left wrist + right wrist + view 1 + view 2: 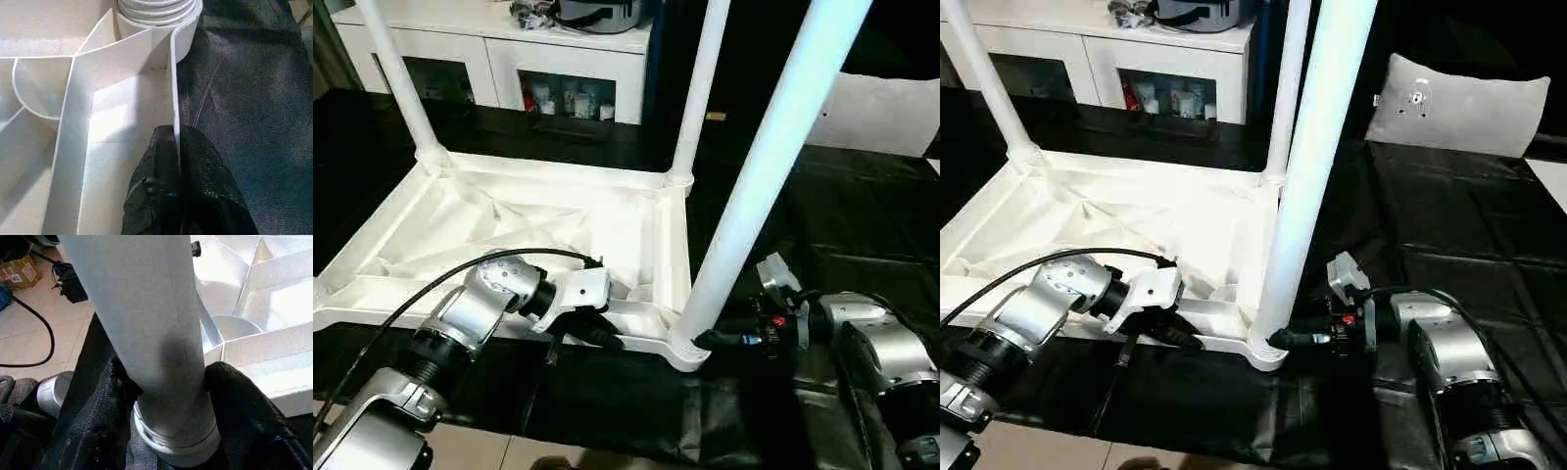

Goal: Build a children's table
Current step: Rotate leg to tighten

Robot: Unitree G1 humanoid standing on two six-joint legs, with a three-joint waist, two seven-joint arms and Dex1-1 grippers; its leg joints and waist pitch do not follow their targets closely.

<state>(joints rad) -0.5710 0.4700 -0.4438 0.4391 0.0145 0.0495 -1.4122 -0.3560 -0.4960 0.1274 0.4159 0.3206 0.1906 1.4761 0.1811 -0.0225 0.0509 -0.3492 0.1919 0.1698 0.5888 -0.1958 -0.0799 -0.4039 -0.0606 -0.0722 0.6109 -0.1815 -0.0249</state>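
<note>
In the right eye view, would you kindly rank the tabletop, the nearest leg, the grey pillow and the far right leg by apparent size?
1. White ribbed plastic tabletop.
2. Nearest white tubular leg, held at its base by the right gripper; nearness inflates it.
3. Grey rectangular pillow.
4. Far right white leg.

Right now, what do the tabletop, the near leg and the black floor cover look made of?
Tabletop: likely moulded white plastic, semi-gloss; thin ribs and a round corner socket show underneath. Near leg: smooth white tube, probably plastic, with ridged rings at its base; material not certain. Black floor cover: thin plastic sheeting by its look, creased and shiny.
</note>
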